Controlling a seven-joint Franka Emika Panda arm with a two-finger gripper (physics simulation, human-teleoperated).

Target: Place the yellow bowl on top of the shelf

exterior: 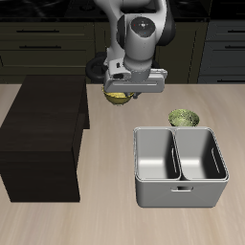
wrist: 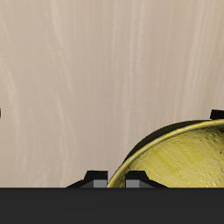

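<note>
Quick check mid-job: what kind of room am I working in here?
Probably a simulated kitchen. Dark cabinets with drawer fronts line the back behind a light wooden table, and on it are bowls, a dark shelf and a grey metal two-compartment bin.

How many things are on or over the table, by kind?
Bowls: 2, the yellow bowl in the gripper and an olive-green bowl
Shelf: 1
Grey two-compartment bin: 1
Total: 4

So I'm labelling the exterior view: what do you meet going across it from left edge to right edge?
the shelf → the yellow bowl under the gripper → grey two-compartment bin. The olive-green bowl overlaps the bin's span.
</note>
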